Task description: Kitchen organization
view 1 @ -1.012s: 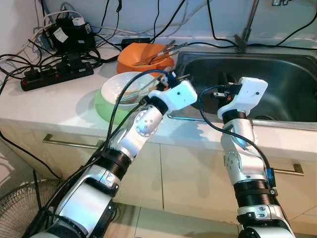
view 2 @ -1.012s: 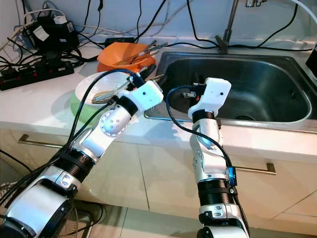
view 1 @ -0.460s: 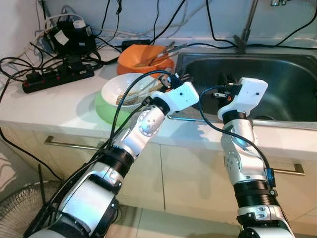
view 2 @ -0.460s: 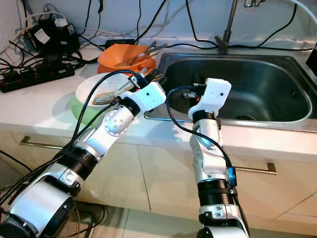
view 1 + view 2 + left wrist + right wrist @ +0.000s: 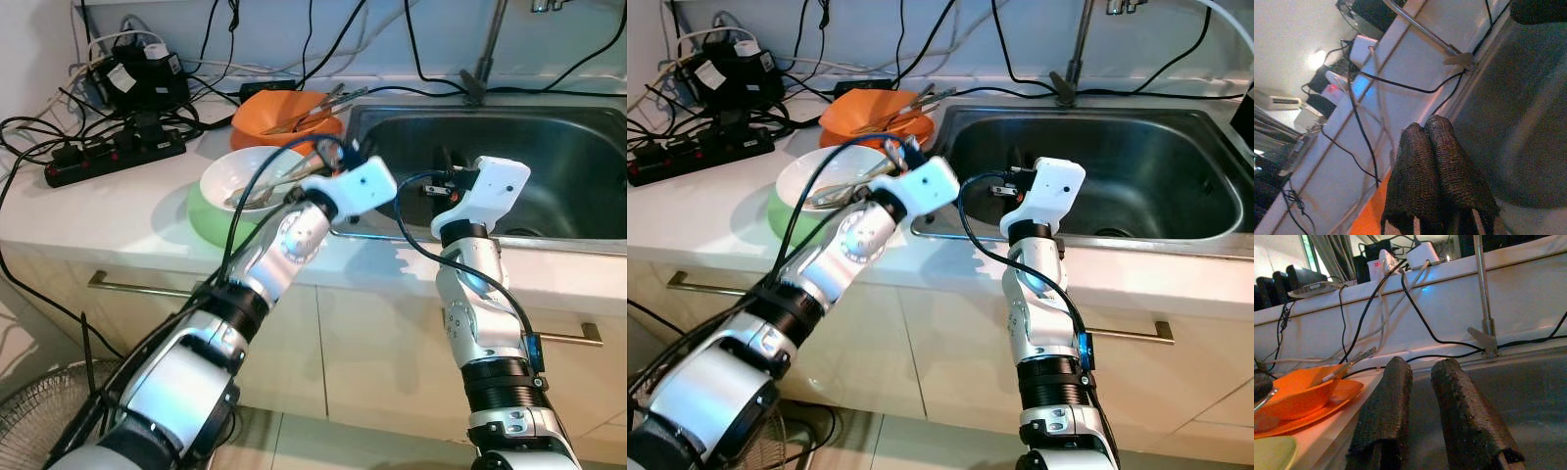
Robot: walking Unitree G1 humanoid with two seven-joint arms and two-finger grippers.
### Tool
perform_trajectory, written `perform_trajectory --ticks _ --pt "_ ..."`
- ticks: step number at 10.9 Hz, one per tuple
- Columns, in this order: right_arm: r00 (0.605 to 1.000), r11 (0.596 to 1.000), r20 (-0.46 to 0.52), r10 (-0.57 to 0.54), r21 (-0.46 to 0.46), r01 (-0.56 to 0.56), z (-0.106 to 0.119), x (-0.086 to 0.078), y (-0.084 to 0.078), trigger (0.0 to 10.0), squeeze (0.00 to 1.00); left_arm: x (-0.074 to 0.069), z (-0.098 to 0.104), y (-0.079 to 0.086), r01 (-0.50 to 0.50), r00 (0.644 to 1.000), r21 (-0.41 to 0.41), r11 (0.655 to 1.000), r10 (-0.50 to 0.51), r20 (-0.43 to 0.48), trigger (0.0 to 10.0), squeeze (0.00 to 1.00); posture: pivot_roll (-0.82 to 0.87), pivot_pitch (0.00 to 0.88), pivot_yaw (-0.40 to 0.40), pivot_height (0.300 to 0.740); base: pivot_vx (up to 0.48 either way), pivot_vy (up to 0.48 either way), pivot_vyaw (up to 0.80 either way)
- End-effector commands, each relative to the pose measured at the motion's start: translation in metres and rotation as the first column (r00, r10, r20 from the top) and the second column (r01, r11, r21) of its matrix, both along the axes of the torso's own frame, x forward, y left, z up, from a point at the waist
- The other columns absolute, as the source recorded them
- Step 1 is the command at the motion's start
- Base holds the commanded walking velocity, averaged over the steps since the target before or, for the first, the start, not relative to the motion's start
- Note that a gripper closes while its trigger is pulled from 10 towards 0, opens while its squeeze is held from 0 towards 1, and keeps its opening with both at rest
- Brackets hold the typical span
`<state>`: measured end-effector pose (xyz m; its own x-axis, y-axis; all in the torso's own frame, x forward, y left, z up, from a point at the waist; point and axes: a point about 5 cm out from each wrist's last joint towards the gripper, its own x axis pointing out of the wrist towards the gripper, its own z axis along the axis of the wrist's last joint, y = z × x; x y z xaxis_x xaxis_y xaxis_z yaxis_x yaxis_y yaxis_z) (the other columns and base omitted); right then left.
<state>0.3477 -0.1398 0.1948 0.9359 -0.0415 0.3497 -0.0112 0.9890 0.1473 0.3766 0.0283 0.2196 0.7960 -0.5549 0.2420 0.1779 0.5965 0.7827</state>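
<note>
White bowl (image 5: 245, 176), spoon (image 5: 257, 193) lying handle toward sink (image 5: 549, 157); left gripper (image 5: 1431, 142) fingers pressed together, right gripper (image 5: 1422, 396) spread.

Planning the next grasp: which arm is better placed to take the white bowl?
Left, probably. The left gripper hovers beside the white bowl; the right gripper hangs over the sink.

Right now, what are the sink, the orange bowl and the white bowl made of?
The sink looks like brushed stainless steel: grey, with soft shiny reflections. The orange bowl seems to be plastic, with bright even colour and a dull gloss. The white bowl may be glazed ceramic or melamine; its smooth shine leaves that open.
</note>
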Motion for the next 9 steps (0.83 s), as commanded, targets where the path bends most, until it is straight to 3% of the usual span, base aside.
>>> perform_trajectory --ticks 1,4,5,6,7,9 --pt "1.000 1.000 -0.018 0.001 0.005 -0.001 -0.004 0.000 0.001 10.0 0.00 0.002 0.009 0.004 -0.023 0.999 -0.002 1.000 0.023 0.043 0.0 0.00 -0.02 0.014 0.121 0.740 0.000 0.000 0.00" --pt "1.000 1.000 -0.019 0.001 0.010 -0.001 -0.004 0.001 0.002 10.0 0.00 -0.002 0.035 0.008 -0.009 0.987 -0.102 0.995 0.026 0.161 0.0 0.00 -0.01 0.011 0.115 0.740 0.000 0.000 0.00" --pt "1.000 1.000 -0.022 0.004 0.012 -0.004 -0.004 0.001 0.003 10.0 0.00 -0.005 0.039 0.007 0.009 0.983 -0.123 0.992 0.014 0.182 4.3 0.00 -0.01 0.010 0.113 0.740 0.000 0.000 0.00" --pt "1.000 1.000 -0.022 0.005 0.011 -0.004 -0.004 0.002 0.003 10.0 0.00 -0.006 0.032 0.004 0.032 0.989 -0.096 0.995 -0.018 0.150 10.0 0.34 -0.01 0.010 0.112 0.740 0.000 0.000 0.00" --pt "1.000 1.000 -0.022 0.004 0.010 -0.004 -0.004 0.002 0.003 10.0 0.00 -0.009 0.023 0.001 0.065 0.992 -0.080 0.995 -0.056 0.114 10.0 1.00 -0.01 0.011 0.110 0.740 0.000 0.000 0.00" --pt "1.000 1.000 -0.023 0.002 0.009 -0.002 -0.004 0.002 0.002 10.0 0.00 -0.017 0.008 -0.002 0.121 0.990 -0.021 0.992 -0.120 0.074 10.0 1.00 -0.01 0.010 0.109 0.740 0.000 0.000 0.00"
